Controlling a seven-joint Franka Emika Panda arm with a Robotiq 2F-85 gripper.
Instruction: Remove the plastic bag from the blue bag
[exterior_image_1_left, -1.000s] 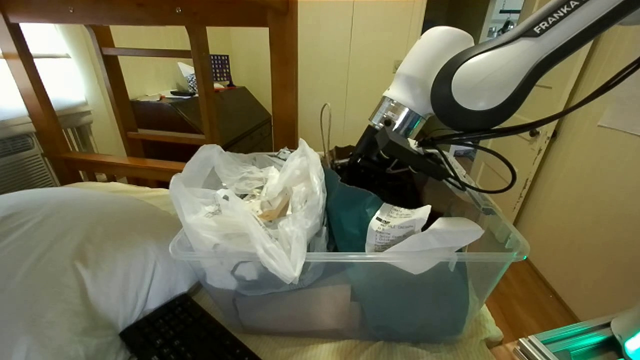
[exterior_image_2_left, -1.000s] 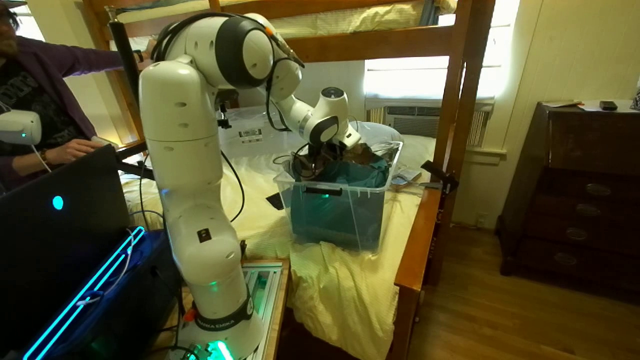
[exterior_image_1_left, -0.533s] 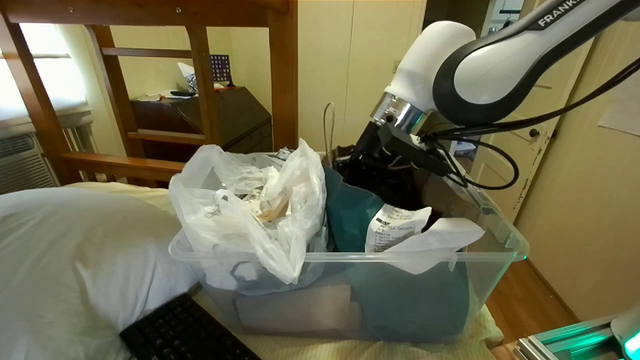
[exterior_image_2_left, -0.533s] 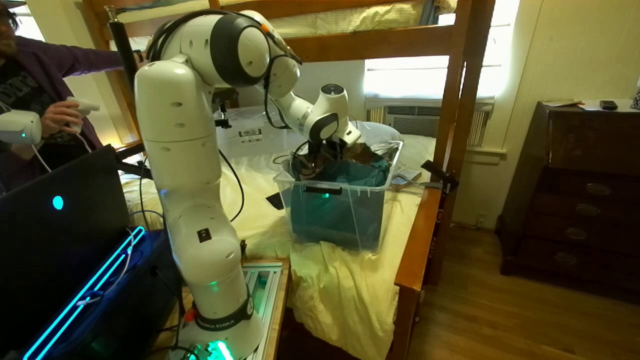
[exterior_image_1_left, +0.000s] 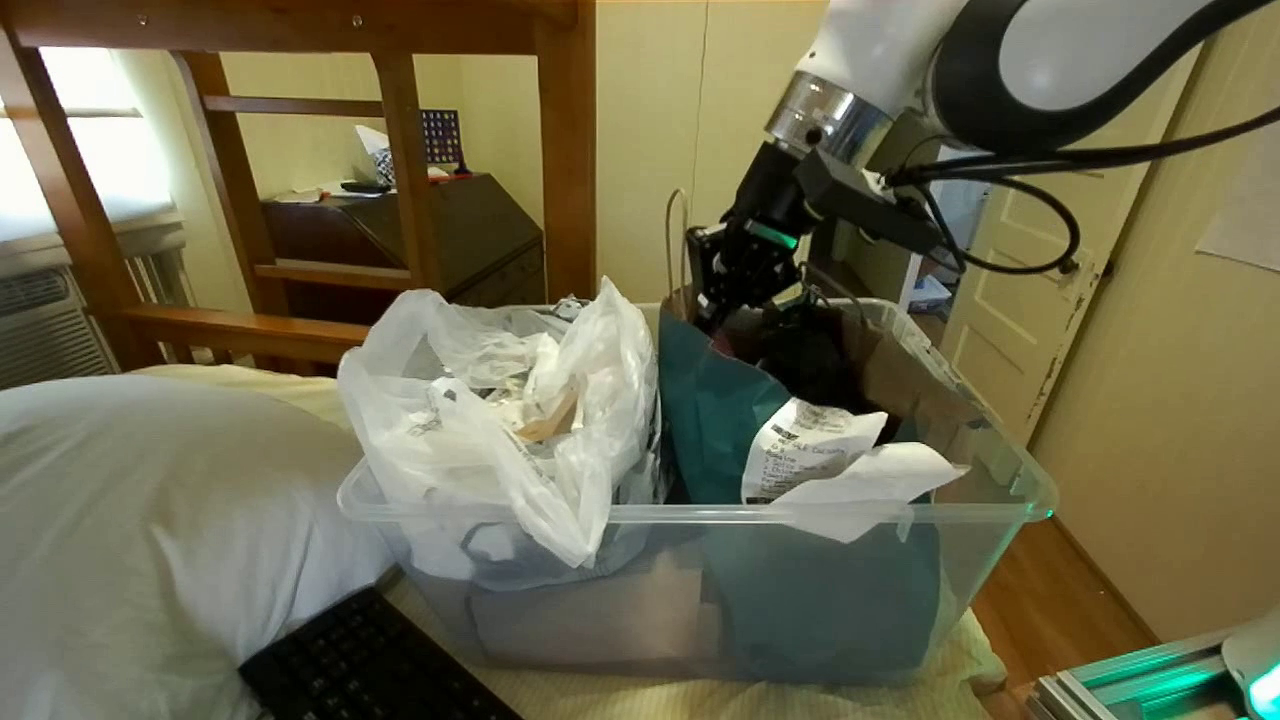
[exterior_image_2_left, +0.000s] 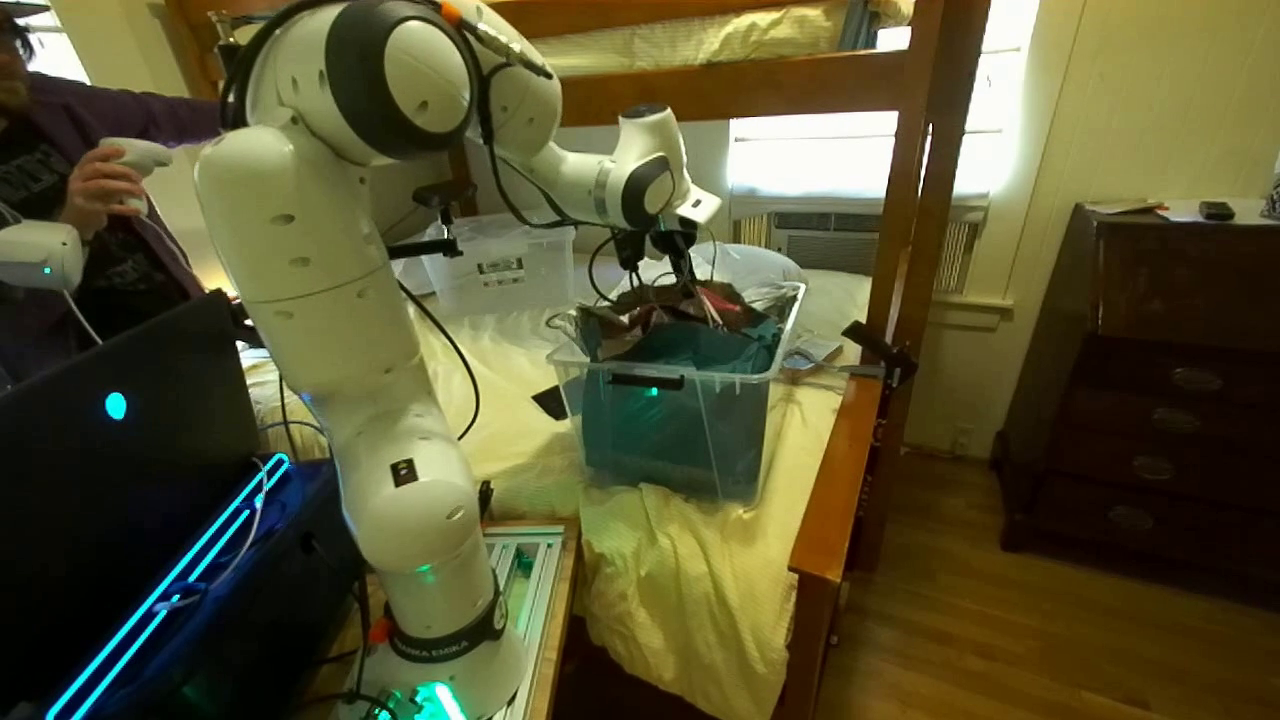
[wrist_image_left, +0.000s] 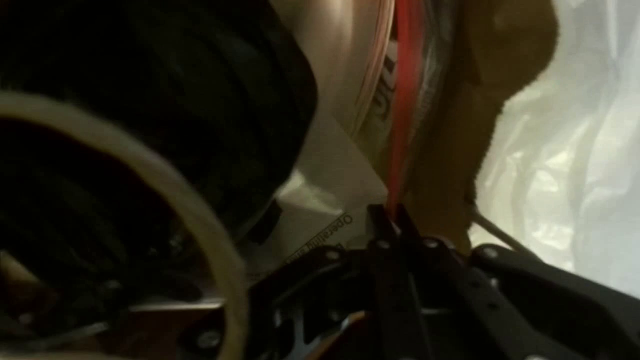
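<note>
Wrist view: the gripper (wrist_image_left: 391, 212) has its jaws together, clamped, as far as the blur allows, on the red edge of a clear plastic bag (wrist_image_left: 409, 90). That edge runs straight ahead of the tips, its long axis roughly in line with the fingers. In an exterior view the tips stand near the rim of the blue bag (exterior_image_1_left: 712, 410); the rest of the plastic bag is judged to lie below them, inside (hidden by the wall). Removal therefore calls for an upward pull. In an exterior view the arm (exterior_image_2_left: 345, 340) stands extended, wrist above the blue bag's mouth, gripper angled downward.
</note>
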